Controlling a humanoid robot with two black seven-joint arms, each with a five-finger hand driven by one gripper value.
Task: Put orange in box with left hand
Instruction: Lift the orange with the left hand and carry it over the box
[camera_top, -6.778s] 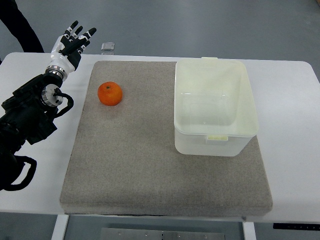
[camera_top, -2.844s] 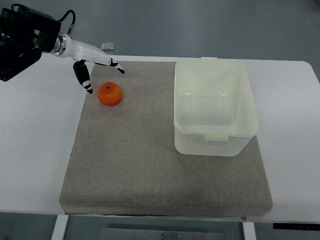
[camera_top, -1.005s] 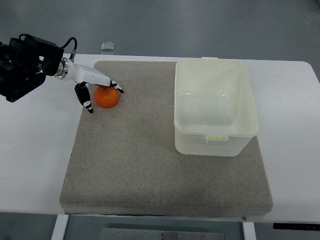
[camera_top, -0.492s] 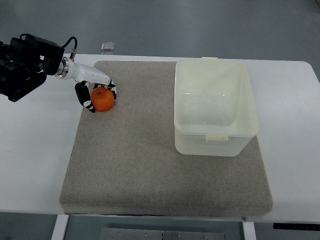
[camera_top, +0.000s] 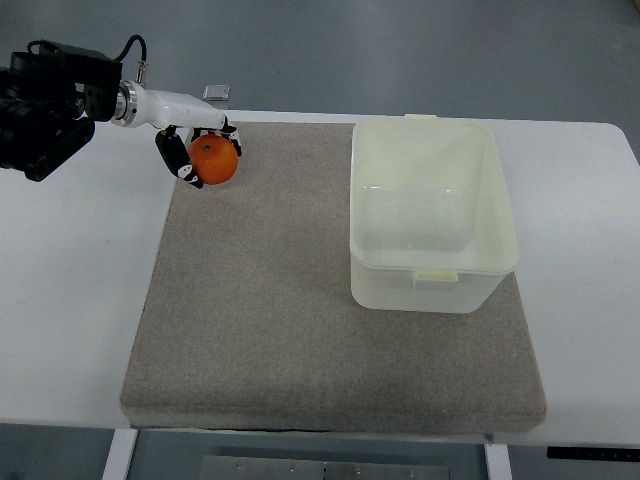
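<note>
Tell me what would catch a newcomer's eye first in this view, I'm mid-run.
The bright round orange stands out first, gripped in the white-and-black fingered left hand at the far left corner of the grey felt mat. Next is the large translucent pale-yellow plastic box, open and with nothing in it, on the mat's right side. Both sit on a white table.

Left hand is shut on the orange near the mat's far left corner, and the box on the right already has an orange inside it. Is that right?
Not quite. The top view shows the box is empty. The rest stands: the left hand is shut on the orange near the far left corner of the mat.
</note>
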